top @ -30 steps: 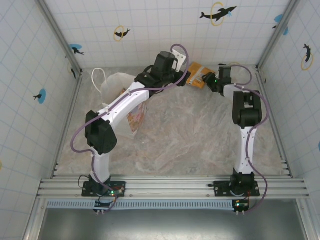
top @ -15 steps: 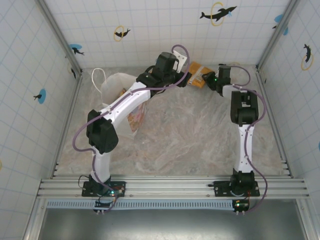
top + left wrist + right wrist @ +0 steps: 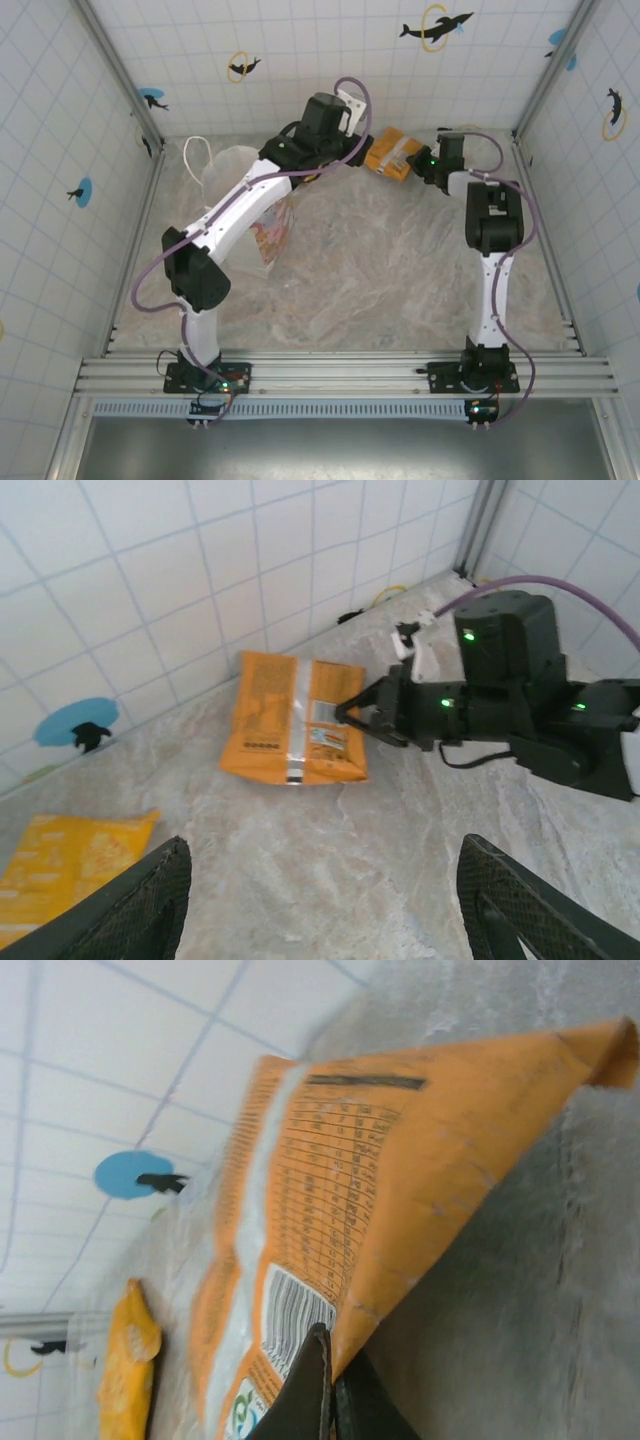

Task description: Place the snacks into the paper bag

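Pinching the orange packet (image 3: 285, 725), the right pincer (image 3: 350, 712) seems clamped; the paper bag (image 3: 225, 170) sits far-left on the desk (image 3: 380, 290).

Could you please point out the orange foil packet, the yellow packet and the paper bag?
Orange foil snack packet (image 3: 290, 720), left wrist view, printed back.
Yellow foil packet (image 3: 70, 865), left wrist view, its middle.
White paper carrier bag (image 3: 225, 168), top external view, upper wall.

My left arm (image 3: 245, 200) and right arm (image 3: 492, 300) have white links and black joints. A purple cable (image 3: 545, 580) loops along each. Green lights (image 3: 465, 636) dot my right wrist. My left fingers (image 3: 145, 905) are black and ribbed.
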You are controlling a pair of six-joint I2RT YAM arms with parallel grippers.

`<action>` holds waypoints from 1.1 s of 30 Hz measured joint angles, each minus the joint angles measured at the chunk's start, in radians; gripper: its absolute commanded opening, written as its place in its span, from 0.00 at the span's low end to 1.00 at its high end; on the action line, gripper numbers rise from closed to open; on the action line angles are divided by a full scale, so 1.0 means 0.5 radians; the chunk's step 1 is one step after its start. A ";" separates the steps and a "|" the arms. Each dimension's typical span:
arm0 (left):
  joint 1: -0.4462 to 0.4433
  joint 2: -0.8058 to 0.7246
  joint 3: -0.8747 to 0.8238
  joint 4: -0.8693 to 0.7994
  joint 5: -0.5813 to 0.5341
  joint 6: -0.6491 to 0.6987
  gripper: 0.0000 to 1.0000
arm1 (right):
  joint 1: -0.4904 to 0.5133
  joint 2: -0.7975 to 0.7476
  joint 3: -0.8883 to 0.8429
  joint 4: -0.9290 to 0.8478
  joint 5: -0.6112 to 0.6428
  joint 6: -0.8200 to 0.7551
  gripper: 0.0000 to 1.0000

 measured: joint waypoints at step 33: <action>1.096 -1.203 -0.857 -0.728 -0.346 -0.183 0.74 | 0.711 -1.501 -0.443 -0.693 0.457 -0.787 0.00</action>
